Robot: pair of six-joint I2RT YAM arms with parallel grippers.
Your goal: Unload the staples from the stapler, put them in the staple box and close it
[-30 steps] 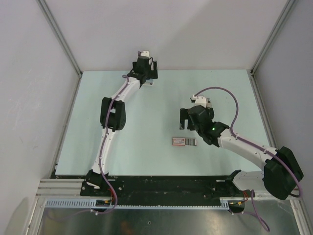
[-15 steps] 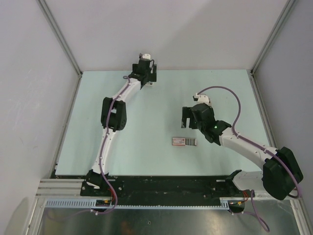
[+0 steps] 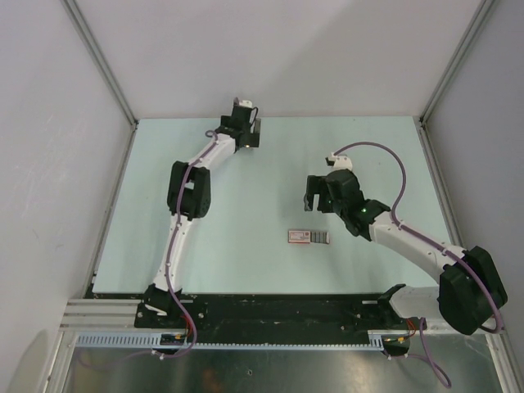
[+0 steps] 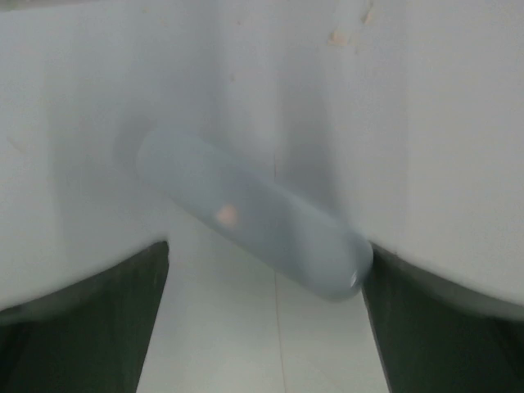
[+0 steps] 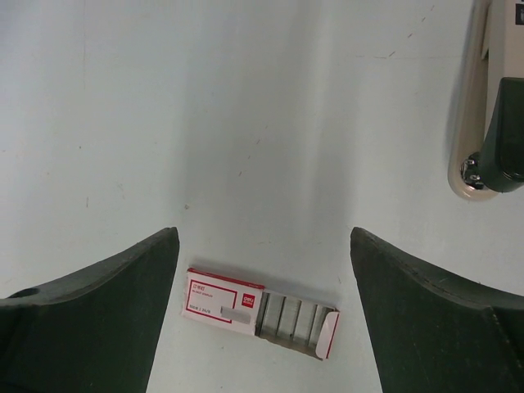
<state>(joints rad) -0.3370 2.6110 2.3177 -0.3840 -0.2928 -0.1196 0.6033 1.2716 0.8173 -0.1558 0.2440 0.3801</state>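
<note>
One grey rod-like thing lies slantwise just ahead of the wide-open, empty left end effector (image 3: 248, 129).

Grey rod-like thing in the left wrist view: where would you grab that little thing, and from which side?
Probably across the grey rod-like thing's slim middle, coming straight down. It lies flat and slanted under the open left gripper, so its long sides are the narrow pair to pinch; the wrist would need turning to match.
</note>
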